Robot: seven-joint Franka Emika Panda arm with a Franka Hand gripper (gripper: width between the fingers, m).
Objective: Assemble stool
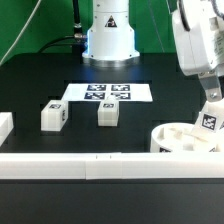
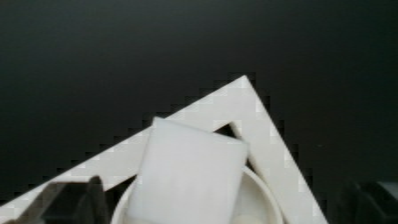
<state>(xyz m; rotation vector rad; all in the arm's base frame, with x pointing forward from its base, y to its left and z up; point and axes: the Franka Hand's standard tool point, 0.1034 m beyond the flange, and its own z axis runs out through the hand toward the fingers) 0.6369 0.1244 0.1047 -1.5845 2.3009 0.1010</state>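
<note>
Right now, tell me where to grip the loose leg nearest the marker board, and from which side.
Probably pinch the leg across its side faces, the exterior view's left and right, coming straight down. It stands free, apart from the marker board and the other loose leg, tag facing up.

The seat (image 1: pixel 183 140) runs off the exterior view's right edge, and a white block (image 1: pixel 4 124) is cut by its left edge. In the wrist view a leg (image 2: pixel 187 170) is blurred, and the fingers (image 2: pixel 71 202) of the claw (image 2: pixel 217 205) are dim, cropped shapes; its grip cannot be told.
</note>
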